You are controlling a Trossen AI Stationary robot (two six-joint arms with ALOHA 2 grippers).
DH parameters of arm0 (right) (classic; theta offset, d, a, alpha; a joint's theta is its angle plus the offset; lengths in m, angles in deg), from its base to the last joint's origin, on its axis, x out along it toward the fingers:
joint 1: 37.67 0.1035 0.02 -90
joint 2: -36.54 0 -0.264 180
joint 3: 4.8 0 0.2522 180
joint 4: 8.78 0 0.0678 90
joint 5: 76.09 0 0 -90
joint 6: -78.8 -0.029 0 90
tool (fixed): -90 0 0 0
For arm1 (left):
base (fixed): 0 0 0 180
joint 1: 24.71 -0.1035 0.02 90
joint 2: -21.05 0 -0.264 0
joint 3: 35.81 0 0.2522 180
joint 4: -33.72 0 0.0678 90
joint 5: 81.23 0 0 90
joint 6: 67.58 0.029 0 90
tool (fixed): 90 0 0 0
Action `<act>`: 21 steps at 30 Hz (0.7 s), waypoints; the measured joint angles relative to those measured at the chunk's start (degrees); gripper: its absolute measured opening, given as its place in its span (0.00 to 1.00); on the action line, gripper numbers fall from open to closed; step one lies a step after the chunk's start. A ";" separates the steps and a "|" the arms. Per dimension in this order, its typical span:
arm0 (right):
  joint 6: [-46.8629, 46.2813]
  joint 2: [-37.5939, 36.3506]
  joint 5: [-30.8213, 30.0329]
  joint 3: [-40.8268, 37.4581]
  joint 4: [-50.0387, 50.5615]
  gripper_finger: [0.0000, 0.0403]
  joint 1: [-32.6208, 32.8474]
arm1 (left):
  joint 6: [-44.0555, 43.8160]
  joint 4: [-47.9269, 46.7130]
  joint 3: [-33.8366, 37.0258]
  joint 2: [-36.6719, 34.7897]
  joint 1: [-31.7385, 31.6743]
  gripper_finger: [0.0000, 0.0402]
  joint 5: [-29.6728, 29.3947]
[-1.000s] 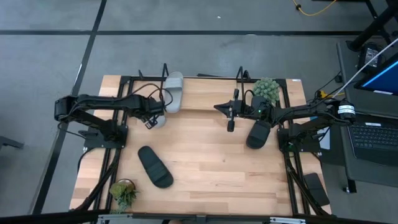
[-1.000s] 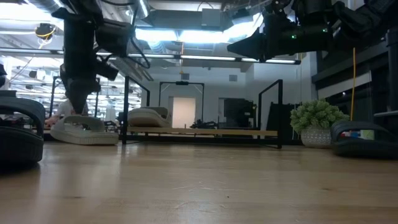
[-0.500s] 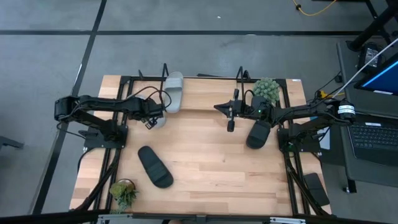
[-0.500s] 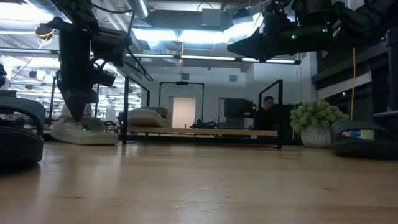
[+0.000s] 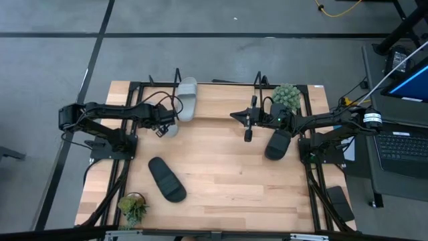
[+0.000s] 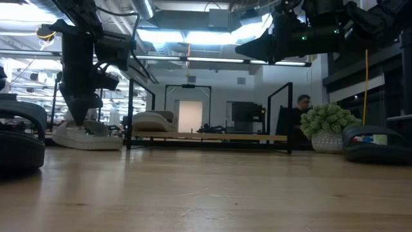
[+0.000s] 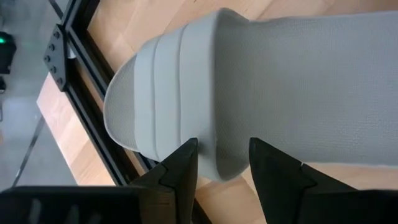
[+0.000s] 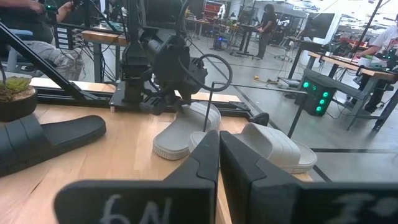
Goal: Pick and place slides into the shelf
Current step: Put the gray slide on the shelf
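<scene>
One light grey slide [image 5: 172,127] [image 6: 87,136] lies sole down on the table, left of the shelf [image 5: 217,119]. My left gripper [image 5: 160,129] [image 6: 77,120] points down over it, open. In the left wrist view its fingers [image 7: 221,146] stand on either side of the strap's rear edge, near the slide's side. The second grey slide [image 5: 187,99] [image 8: 273,146] rests on the shelf's left end. One black slide [image 5: 167,179] lies near the table's near-left part. The other black slide [image 5: 277,144] lies under my right arm. My right gripper [image 5: 232,115] [image 8: 219,140] is shut, held high and level, pointing left. My left gripper comes at the grey slide from above, pointing down, one finger [image 7: 183,165] over the footbed behind the strap and one finger [image 7: 270,165] over the strap. I cannot tell whether either finger touches it. The slide lies flat on the table.
Small potted plants stand at the far right [image 5: 286,97] and near left [image 5: 132,206] corners. A black frame [image 5: 127,161] runs around the table. A laptop [image 5: 404,144] sits off the table's right side. People show in the room beyond.
My left gripper has come down a little over the grey slide. The slide has stayed in place.
</scene>
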 joint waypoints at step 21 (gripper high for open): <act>0.00 0.00 0.00 0.00 -0.02 0.04 0.02 | -2.02 0.02 0.00 0.00 -3.89 0.32 -1.64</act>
